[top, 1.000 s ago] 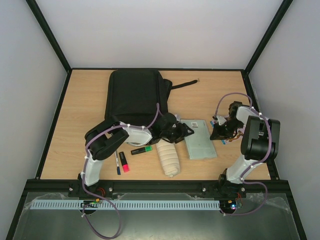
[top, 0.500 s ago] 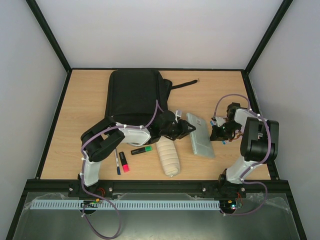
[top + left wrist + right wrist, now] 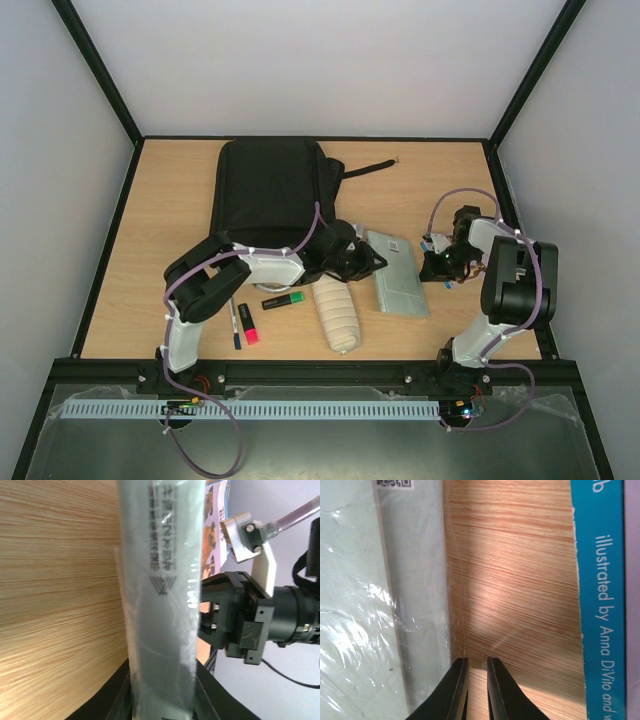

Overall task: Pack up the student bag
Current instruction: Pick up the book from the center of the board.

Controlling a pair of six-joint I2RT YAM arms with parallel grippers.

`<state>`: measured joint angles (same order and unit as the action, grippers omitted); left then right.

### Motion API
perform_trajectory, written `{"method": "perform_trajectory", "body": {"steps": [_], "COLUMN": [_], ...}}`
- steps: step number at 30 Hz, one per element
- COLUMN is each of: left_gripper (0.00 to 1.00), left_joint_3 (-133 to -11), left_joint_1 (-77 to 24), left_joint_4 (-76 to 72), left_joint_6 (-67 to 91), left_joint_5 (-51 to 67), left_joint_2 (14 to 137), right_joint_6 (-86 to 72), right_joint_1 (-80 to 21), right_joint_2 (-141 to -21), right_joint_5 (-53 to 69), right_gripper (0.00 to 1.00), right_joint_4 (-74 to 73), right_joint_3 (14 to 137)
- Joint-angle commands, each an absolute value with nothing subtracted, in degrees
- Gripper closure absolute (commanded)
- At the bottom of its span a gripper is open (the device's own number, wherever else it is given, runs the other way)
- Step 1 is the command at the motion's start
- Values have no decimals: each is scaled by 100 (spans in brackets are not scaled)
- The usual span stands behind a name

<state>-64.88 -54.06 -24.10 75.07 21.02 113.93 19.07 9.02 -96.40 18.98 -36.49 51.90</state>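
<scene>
The student bag (image 3: 268,190) lies flat at the back centre of the table, a big black backpack. My left gripper (image 3: 372,262) is shut on the left edge of a pale green plastic-wrapped flat pack (image 3: 400,275), which fills the left wrist view (image 3: 160,580) between the black jaws and is tipped slightly off the wood. My right gripper (image 3: 432,268) hovers low over bare wood just right of the pack, its fingertips (image 3: 460,690) nearly touching with nothing between them. A blue-covered book (image 3: 600,605) lies to its right.
A beige rolled pouch (image 3: 336,315), a green highlighter (image 3: 284,299), a pink highlighter (image 3: 248,325) and a pen (image 3: 235,325) lie near the front. The bag's strap (image 3: 365,168) trails right. The table's black frame rail (image 3: 520,250) runs close to the right arm.
My left gripper closed on the pack's left edge; the pack now sits lower and flatter. The right gripper stayed in place.
</scene>
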Motion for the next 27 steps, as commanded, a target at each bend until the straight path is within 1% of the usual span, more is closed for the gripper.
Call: {"method": "perform_trajectory", "body": {"steps": [1,4,6,8,9,12,14,17,21,23,25,27], "left_gripper": [80,87,92,97,97,98,98,98,98,97,98,98], "left_joint_3": [-6715,-6708,-6713,-6762,-6805,-6920,-6914,-6814,-6641,-6465,-6274,-6131], "left_joint_1": [-5433,-5379,-5322,-5228,-5153,-4923,-4719,-4312,-3647,-3288,-2869,-2505], "left_joint_4": [-2606,-2560,-2559,-2447,-2337,-1937,-1718,-1556,-1339,-1463,-1669,-1904], "left_joint_6": [7465,7371,7230,6995,6853,6318,6016,5583,5185,5066,5024,5004], "left_joint_5": [2363,2395,2445,2464,2473,2487,2526,2839,3495,3849,4225,4602], "left_joint_2": [11436,11321,11152,10927,10781,10318,9971,9436,8752,8427,8102,7851], "right_joint_6": [1917,1917,1908,1893,1865,1694,1545,1449,1355,1278,1150,1040], "right_joint_1": [861,864,861,870,878,879,879,880,879,871,864,830], "right_joint_2": [-9665,-9418,-9153,-8846,-8691,-8248,-8025,-7726,-7435,-7401,-7433,-7502], "right_joint_5": [1613,1562,1534,1546,1553,1635,1789,2459,3759,4332,4995,5659], "right_gripper": [89,88,87,83,80,66,54,39,28,22,13,8], "right_joint_4": [-3691,-3813,-4102,-4433,-4595,-5006,-5152,-5270,-5119,-4995,-4874,-4739], "right_joint_3": [4956,5091,5432,5876,6115,6921,7371,7863,7885,7790,7671,7585]}}
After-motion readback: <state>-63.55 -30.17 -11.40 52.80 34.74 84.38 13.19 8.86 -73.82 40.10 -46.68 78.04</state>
